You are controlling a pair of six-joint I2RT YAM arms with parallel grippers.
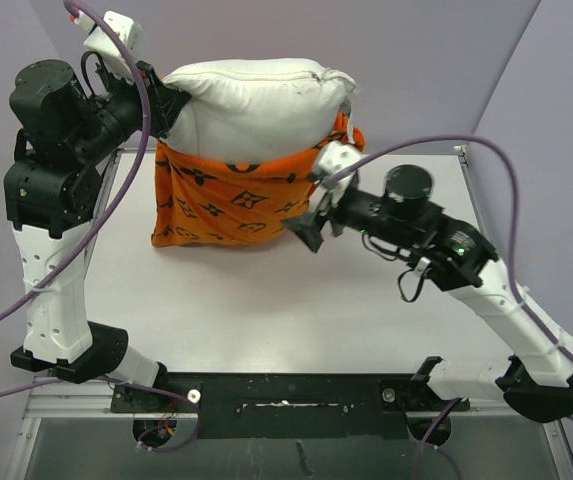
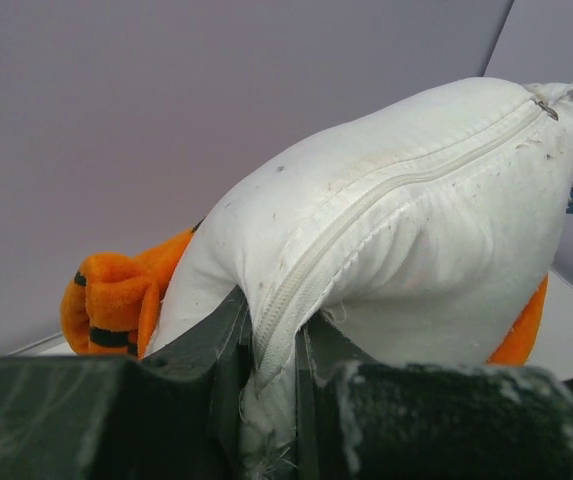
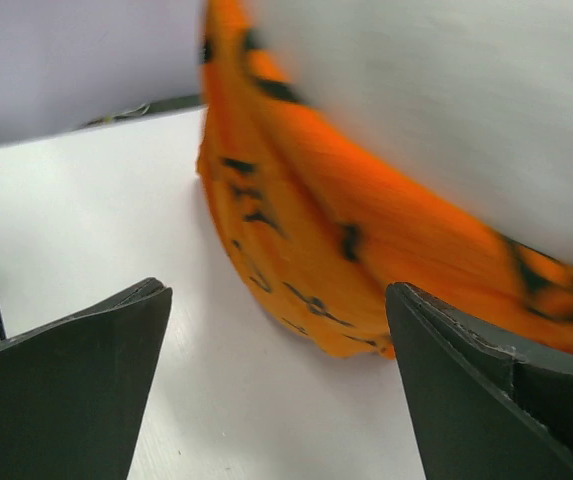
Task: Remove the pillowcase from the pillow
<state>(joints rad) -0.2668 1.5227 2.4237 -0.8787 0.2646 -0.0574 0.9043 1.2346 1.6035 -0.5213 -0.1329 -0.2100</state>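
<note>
The off-white pillow (image 1: 256, 105) is held up off the table at the back, its lower half still inside the orange patterned pillowcase (image 1: 221, 200), which hangs above the tabletop. My left gripper (image 1: 163, 100) is shut on the pillow's left end, pinching the zipper seam (image 2: 296, 290) between its fingers (image 2: 206, 350). The pillow (image 2: 416, 220) fills the left wrist view, with the bunched pillowcase (image 2: 116, 300) behind it. My right gripper (image 1: 306, 232) stands open and empty just off the pillowcase's lower right corner (image 3: 366, 250). The pillow (image 3: 446, 100) shows blurred above it.
The white table (image 1: 266, 300) runs out to its metal frame edges on the left and right. Purple cables (image 1: 496, 160) loop over both arms. Grey walls stand close behind the pillow.
</note>
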